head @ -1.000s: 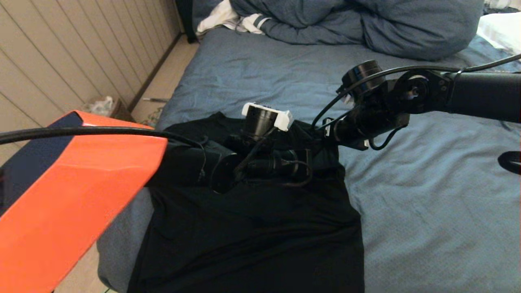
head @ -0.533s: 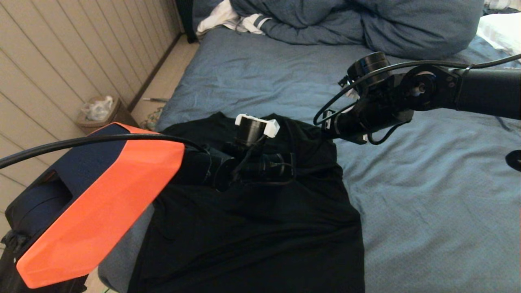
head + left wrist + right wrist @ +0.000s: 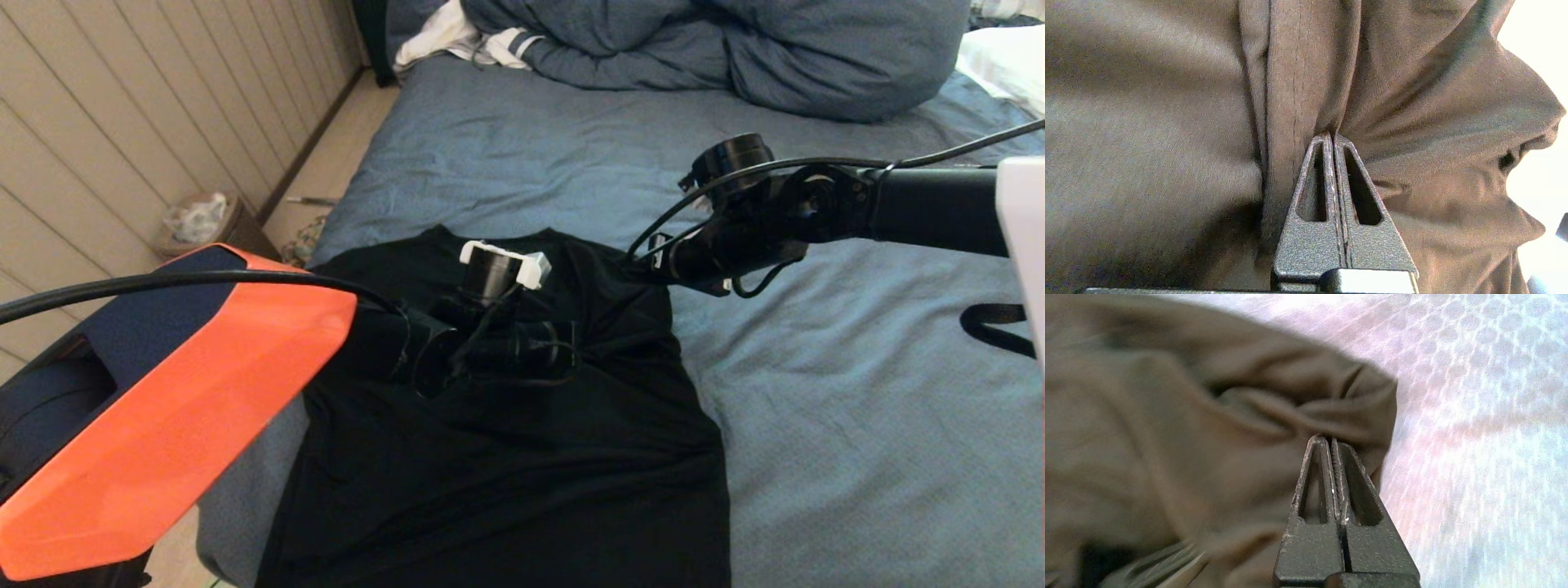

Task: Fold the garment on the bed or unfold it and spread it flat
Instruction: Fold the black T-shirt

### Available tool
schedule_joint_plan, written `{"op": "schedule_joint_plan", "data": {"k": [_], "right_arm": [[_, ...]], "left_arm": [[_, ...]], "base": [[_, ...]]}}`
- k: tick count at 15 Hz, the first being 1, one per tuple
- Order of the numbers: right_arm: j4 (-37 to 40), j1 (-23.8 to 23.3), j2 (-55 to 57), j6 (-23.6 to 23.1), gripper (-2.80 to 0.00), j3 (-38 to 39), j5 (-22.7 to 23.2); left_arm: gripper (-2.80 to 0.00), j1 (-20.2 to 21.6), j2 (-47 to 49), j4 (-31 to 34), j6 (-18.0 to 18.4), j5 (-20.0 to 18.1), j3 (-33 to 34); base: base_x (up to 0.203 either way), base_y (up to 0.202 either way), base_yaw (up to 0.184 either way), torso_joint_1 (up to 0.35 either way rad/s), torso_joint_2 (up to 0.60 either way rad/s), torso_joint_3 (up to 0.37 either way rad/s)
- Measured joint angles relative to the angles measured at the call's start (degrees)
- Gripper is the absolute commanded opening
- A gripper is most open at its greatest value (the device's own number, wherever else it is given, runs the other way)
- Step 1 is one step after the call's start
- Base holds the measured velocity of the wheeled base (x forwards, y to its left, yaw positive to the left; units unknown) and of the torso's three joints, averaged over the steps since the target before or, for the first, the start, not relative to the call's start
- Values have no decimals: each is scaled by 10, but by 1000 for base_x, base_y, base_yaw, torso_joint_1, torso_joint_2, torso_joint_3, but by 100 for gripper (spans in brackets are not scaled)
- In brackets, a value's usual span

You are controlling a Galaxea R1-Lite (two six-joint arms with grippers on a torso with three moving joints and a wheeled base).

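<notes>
Both jaws clamped tight, left gripper (image 3: 1334, 136) and right gripper (image 3: 1327, 437) pinching garment (image 3: 506, 457).

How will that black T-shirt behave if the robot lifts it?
Probably floppy: the T-shirt bunches into folds where the fingers pinch it. Likely light, since thin cloth drapes flat on the bed. It should sag between the two grips.

One garment (image 3: 506, 457), one bed (image 3: 857, 408), two hands.
</notes>
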Motion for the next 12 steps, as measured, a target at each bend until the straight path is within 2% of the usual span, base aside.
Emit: {"op": "schedule_joint_plan", "data": {"k": [7, 12], "right_arm": [[-84, -69, 34, -18, -280, -1, 0], [-98, -103, 32, -28, -280, -1, 0]], "left_arm": [[-280, -4, -31, 4, 6, 0, 18], [-280, -9, -35, 3, 15, -1, 19]], "base": [[0, 0, 0, 0, 0, 0], [0, 0, 0, 0, 0, 0]]}}
